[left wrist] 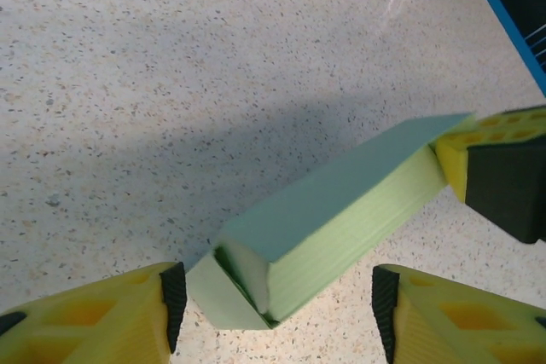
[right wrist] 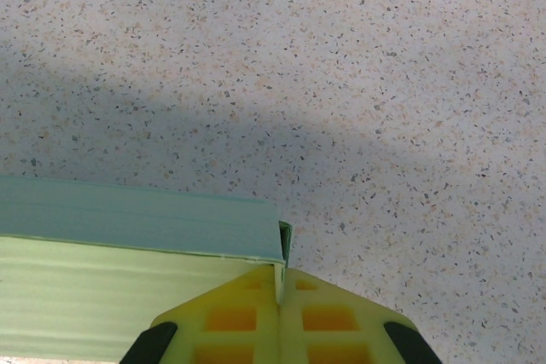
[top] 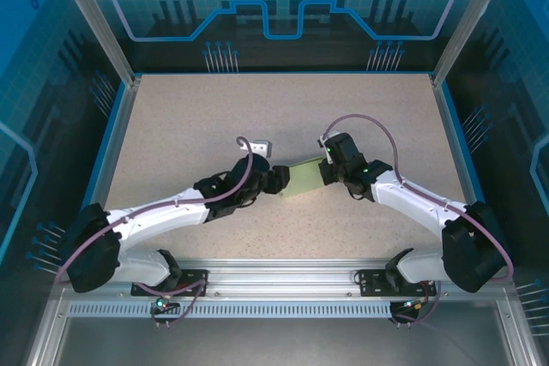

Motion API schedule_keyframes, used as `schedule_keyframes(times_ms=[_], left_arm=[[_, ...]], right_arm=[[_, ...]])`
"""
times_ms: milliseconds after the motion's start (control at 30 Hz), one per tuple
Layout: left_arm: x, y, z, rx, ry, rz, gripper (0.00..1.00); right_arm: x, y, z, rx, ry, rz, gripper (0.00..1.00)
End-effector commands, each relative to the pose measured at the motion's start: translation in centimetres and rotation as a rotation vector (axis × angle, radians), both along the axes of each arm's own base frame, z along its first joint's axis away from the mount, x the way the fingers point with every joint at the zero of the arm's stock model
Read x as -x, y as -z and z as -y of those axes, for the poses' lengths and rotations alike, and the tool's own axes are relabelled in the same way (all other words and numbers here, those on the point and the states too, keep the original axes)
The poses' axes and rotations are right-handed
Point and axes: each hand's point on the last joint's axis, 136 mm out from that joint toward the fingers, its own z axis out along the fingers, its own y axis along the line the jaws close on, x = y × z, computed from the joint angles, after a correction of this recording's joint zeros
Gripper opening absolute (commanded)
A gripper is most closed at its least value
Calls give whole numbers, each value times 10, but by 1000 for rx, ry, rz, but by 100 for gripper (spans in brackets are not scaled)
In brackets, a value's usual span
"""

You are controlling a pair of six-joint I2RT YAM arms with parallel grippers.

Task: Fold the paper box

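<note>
Pinching right fingers [right wrist: 230, 320] cover the paper box [right wrist: 128, 228] corner.

- I see a speckled beige tabletop [top: 171, 117] with blue edging.
- A pale mint-green card box [top: 302, 179] is near its middle; I can't tell if they touch.

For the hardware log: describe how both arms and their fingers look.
The left arm and right arm have white link shells with black joints and black bases. A mauve cable loops along each. Small green lights glow at the right wrist. The fingers are yellow, with moulded recessed cells and black pads.
</note>
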Motion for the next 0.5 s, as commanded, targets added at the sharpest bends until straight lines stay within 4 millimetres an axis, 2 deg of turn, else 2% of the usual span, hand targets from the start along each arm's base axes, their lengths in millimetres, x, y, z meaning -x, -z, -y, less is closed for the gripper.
schedule_keyframes(times_ms=[0,133,267,467], left_arm=[[-3,-5,-5,75,18,-45,64],[-14,-1,-5,159,27,-111,64],[-24,8,-2,164,27,-164,64],[-23,31,5,147,45,-230,63]], right_arm=[[25,27,2,58,-44,-114,0],[25,27,2,60,-43,-111,0],[25,26,1,60,-44,-111,0],[24,25,2,60,-39,-107,0]])
